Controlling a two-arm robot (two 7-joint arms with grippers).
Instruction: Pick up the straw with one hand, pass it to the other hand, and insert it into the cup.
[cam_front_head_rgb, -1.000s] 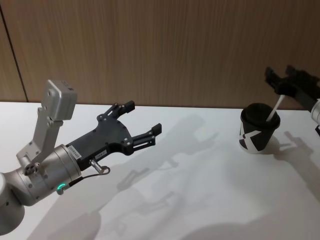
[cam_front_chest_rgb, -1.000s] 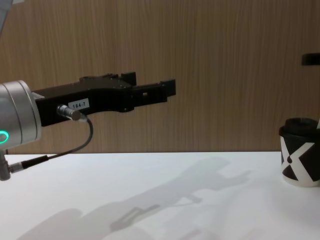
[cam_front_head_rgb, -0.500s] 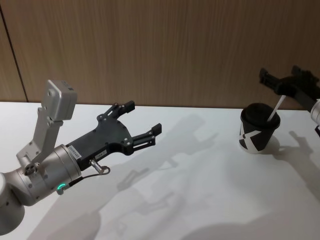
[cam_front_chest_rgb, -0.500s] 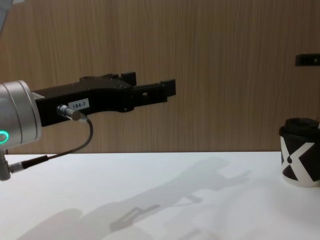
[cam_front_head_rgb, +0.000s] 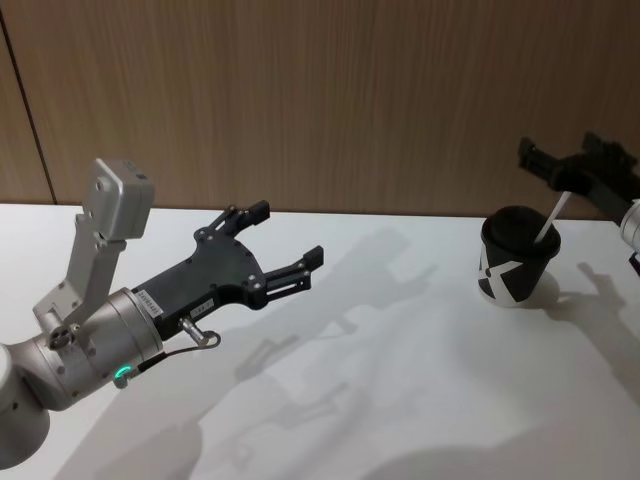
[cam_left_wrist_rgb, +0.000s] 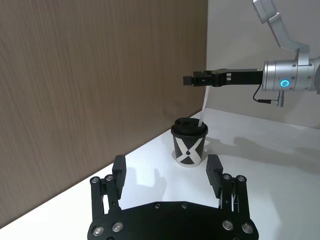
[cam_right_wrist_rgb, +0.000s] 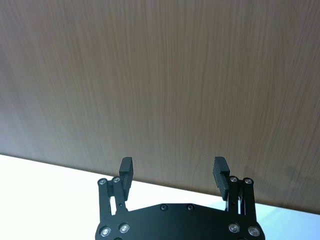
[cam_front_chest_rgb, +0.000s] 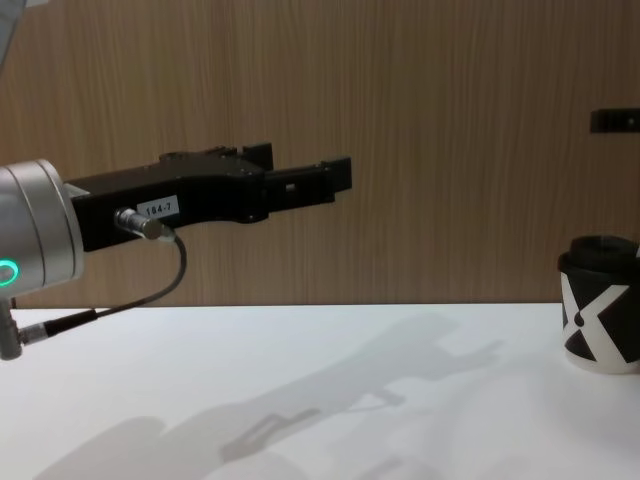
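Note:
The cup is black with a white X and stands on the white table at the far right, also seen in the chest view. The straw is white, stands in the cup's lid and leans toward the right. My right gripper hovers open just above the straw's top, with nothing between its fingers. In the left wrist view the straw rises from the cup to just under the right gripper. My left gripper hangs open and empty above the table's left side.
The white table spreads between the left gripper and the cup, with only arm shadows on it. A brown wood-panelled wall stands right behind the table. The left arm's black cable loops under its wrist.
The right gripper has opened wider above the straw. The straw, the cup and the left arm have stayed put.

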